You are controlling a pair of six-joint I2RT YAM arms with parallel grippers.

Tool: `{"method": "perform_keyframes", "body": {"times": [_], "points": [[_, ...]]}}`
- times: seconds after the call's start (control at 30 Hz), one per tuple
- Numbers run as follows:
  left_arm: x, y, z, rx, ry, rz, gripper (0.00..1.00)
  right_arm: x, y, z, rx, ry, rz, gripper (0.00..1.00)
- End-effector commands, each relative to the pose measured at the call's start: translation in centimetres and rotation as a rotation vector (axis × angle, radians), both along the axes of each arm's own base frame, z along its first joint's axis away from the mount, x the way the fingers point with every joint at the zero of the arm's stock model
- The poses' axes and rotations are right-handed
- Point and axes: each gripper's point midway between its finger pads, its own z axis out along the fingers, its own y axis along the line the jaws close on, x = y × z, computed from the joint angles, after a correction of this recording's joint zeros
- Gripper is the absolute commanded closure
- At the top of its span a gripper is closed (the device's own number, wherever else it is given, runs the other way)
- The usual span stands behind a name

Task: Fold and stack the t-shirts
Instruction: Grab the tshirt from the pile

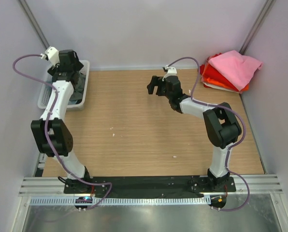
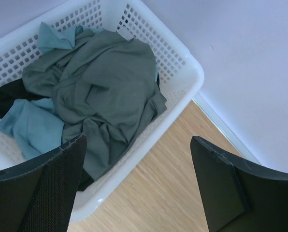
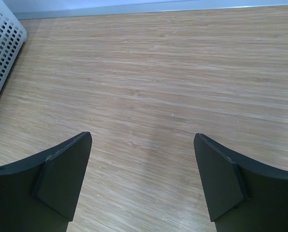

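A white lattice basket [image 2: 182, 55] at the table's back left holds crumpled t-shirts: a dusty teal-grey one [image 2: 110, 77] on top, a lighter teal one [image 2: 33, 125] and a dark one [image 2: 4, 96] under it. My left gripper [image 2: 138, 145] hovers open and empty above the basket. My right gripper [image 1: 156, 86] is open and empty above bare wood mid-table [image 3: 143, 140]. A folded stack sits at the back right: a pink shirt [image 1: 236, 67] on top of red and orange ones [image 1: 215, 77].
The basket [image 1: 83, 92] stands against the back wall at the left; its corner shows in the right wrist view [image 3: 4, 43]. Walls close the table at the back and both sides. The wooden table top [image 1: 134, 135] lies between the arms.
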Motion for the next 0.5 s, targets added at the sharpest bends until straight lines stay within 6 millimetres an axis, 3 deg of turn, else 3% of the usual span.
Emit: {"method": "perform_keyframes", "body": {"times": [0.0,0.07,0.1,0.17,0.2,0.27,0.33,0.47], "points": [[2.6,1.7,-1.6,-0.034,0.036,-0.003,0.12,0.6,0.4,4.9,0.048,-0.107,-0.011,0.07],[3.6,3.1,-1.6,-0.027,0.081,0.013,0.12,0.9,0.0,4.5,0.033,-0.091,-0.035,0.07],[4.6,3.3,-4.0,-0.029,0.139,0.01,0.13,1.0,0.0,4.6,0.031,-0.09,-0.038,0.07],[5.7,4.0,-4.4,-0.025,0.167,0.004,0.14,1.2,-0.4,4.3,0.025,-0.083,-0.05,0.07],[6.4,4.2,-6.7,-0.033,0.211,0.001,0.15,1.1,-0.2,4.4,0.027,-0.083,-0.047,0.07],[7.3,4.1,-7.3,-0.044,0.219,-0.012,0.15,1.3,-0.4,4.2,0.031,-0.075,-0.053,0.07],[8.2,4.2,-9.3,-0.047,0.25,-0.021,0.16,1.4,-0.4,4.0,0.031,-0.065,-0.053,0.07],[8.0,4.9,-12.8,-0.053,0.336,0.03,0.17,1.8,-0.8,3.7,0.028,-0.052,-0.066,0.07]]}}
